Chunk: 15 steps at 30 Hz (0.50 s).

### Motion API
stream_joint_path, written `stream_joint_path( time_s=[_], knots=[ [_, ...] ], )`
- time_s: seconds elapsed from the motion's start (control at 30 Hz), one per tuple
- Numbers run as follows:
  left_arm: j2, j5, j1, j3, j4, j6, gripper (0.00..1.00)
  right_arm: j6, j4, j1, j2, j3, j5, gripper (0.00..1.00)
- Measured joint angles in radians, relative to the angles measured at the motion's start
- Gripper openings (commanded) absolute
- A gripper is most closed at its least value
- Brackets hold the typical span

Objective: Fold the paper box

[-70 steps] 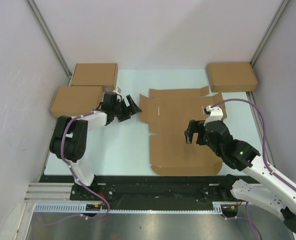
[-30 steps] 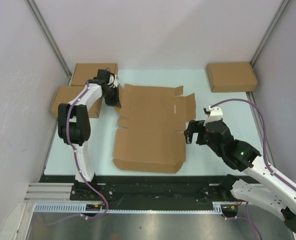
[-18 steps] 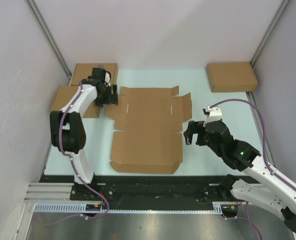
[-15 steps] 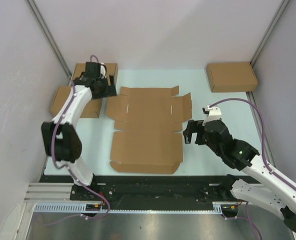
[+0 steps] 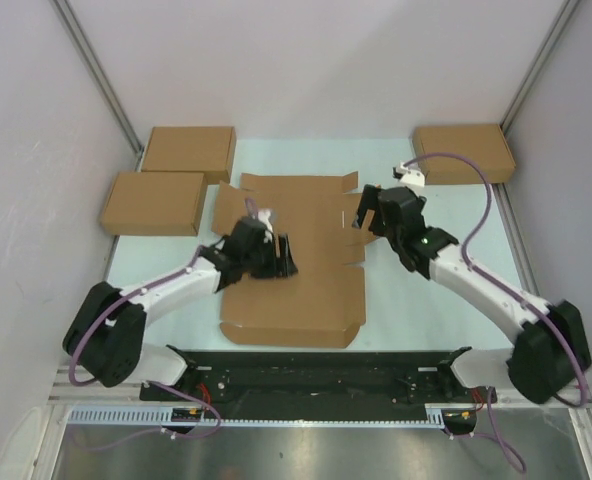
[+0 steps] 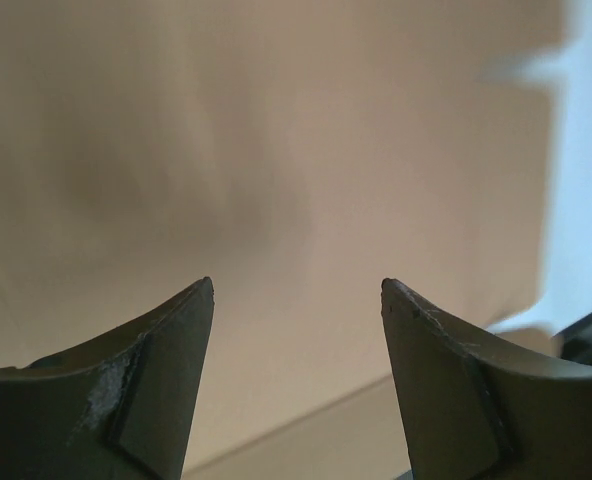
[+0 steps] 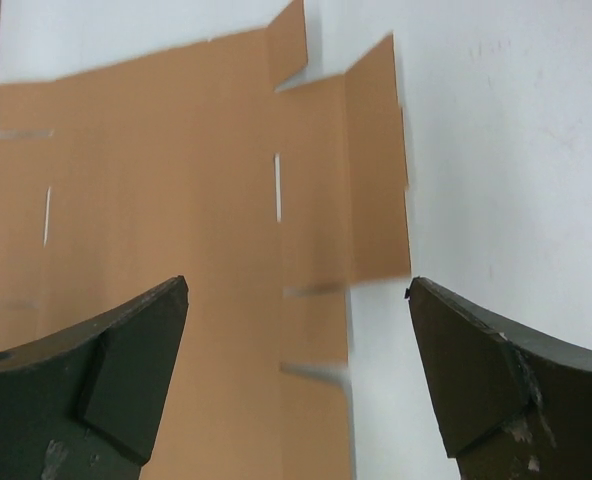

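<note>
now, left gripper [image 5: 279,258] and right gripper [image 5: 362,222] both open over the paper box [image 5: 306,295]

the left gripper's fingers stand moderately apart and hold nothing. it hangs close over the left middle of the cardboard; whether it touches i cannot tell. the right gripper is spread wide, also empty, above the right side flap. the box lies unfolded and flat at the middle of the table [image 5: 176,270], long axis near to far, slotted flaps at the far end.

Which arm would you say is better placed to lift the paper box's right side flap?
Right: the right claw, open, hangs over that flap of the paper box; the left claw sits open over its middle.
</note>
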<state>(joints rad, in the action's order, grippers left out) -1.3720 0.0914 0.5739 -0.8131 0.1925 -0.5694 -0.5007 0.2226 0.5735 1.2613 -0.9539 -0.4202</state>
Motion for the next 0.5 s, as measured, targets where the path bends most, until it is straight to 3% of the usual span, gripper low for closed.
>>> stream_joint_path(
  time_s=[0.13, 0.5],
  knots=[
    [-0.006, -0.002, 0.050, 0.160, -0.015, -0.087, 0.73, 0.022, -0.099, -0.092, 0.224, -0.117, 0.070, 0.95],
    [0.015, -0.031, 0.047, 0.210, -0.132, -0.175, 0.72, 0.026, -0.219, -0.226, 0.641, -0.414, 0.235, 0.90]
  ],
)
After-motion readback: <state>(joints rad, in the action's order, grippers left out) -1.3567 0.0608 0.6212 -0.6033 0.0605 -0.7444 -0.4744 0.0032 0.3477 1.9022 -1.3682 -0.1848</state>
